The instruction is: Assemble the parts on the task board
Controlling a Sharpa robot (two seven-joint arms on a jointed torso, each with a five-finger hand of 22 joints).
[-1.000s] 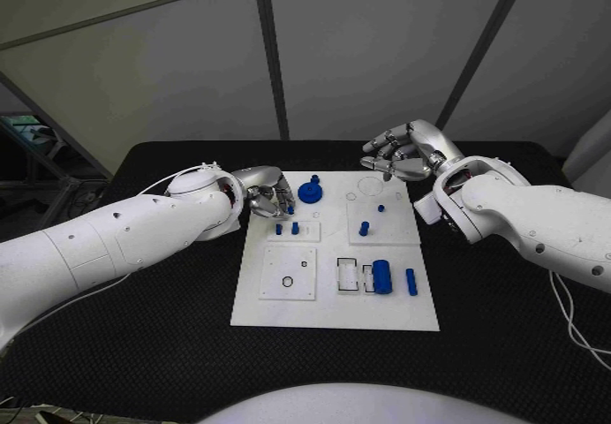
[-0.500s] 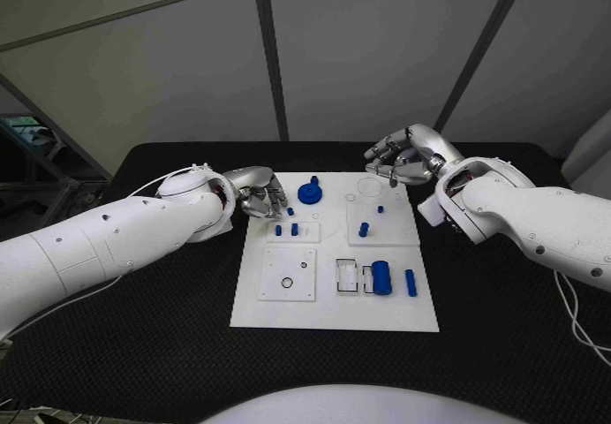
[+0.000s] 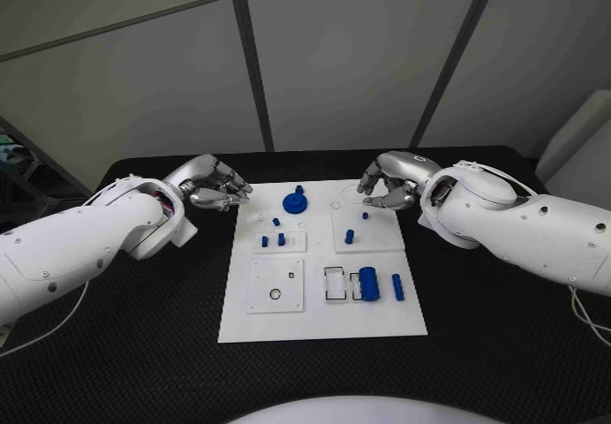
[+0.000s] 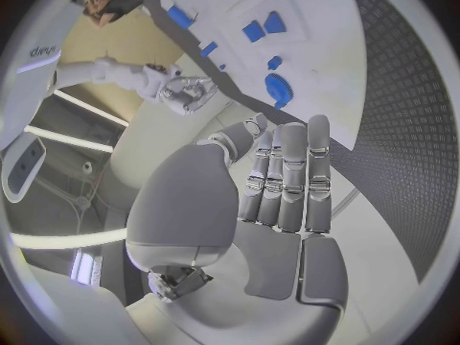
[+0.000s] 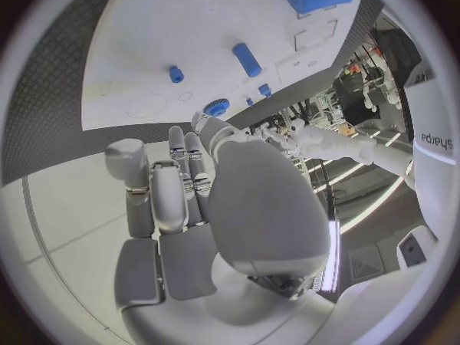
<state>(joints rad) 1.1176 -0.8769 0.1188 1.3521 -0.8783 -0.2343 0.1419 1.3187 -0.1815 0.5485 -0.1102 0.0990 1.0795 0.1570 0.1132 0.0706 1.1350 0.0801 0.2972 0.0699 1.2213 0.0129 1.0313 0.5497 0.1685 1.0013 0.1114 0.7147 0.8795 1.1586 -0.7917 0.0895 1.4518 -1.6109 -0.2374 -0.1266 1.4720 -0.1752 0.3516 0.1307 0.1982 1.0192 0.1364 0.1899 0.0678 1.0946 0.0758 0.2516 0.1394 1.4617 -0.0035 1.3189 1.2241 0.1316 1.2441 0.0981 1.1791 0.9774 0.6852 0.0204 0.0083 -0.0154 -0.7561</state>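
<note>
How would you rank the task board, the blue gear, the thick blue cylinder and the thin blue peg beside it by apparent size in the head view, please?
1. Task board
2. Thick cylinder
3. Blue gear
4. Thin peg

Bare black counter (image 3: 140,336) flanks the white task board (image 3: 325,322); upright small blue parts (image 3: 349,236) stand mid-board between both robot hands.

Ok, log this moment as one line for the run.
left hand: empty, beside task board | right hand: empty, over board's far corner | blue parts: on board
</note>
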